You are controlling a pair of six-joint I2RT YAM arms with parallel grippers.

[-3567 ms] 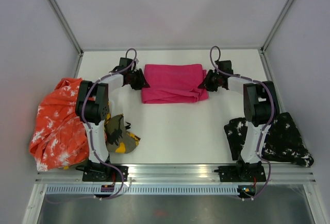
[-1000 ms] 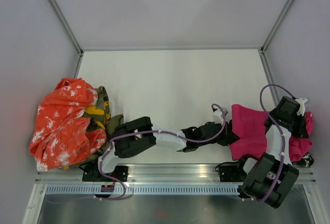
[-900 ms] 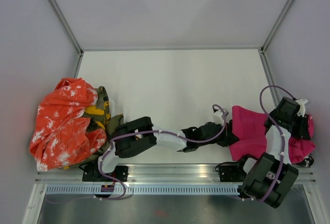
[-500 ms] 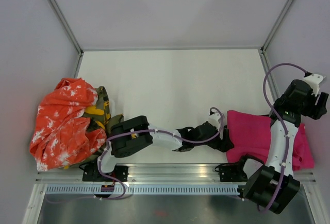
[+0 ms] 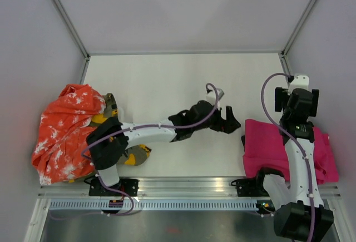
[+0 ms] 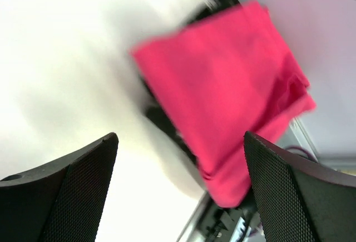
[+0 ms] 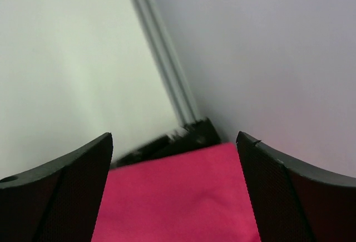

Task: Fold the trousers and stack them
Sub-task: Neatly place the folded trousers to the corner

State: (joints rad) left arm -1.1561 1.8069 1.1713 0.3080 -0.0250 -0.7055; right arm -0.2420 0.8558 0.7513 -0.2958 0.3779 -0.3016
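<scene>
Starting at the near edge of the counter (image 5: 178,75): one magenta-pink pair of trousers (image 5: 275,147), folded flat, just beside the right arm's base. Lying on what looks like one black pair (image 7: 189,135), only a dark rim peeking out at the far side. Over on the near left, one camouflage pair (image 5: 136,156) bunched under the left arm, touching one orange-white mottled pair (image 5: 64,128) heaped against the left wall. Four pairs counted, two of them folded.

Further in, two tools. Left tool (image 5: 229,122) out at mid-counter, just left of the pink pair and apart from the cloth, fingers spread wide, gripping nothing. Right tool (image 5: 299,100) farthest back, up over the pink pair's far edge, fingers likewise spread, nothing between them.
</scene>
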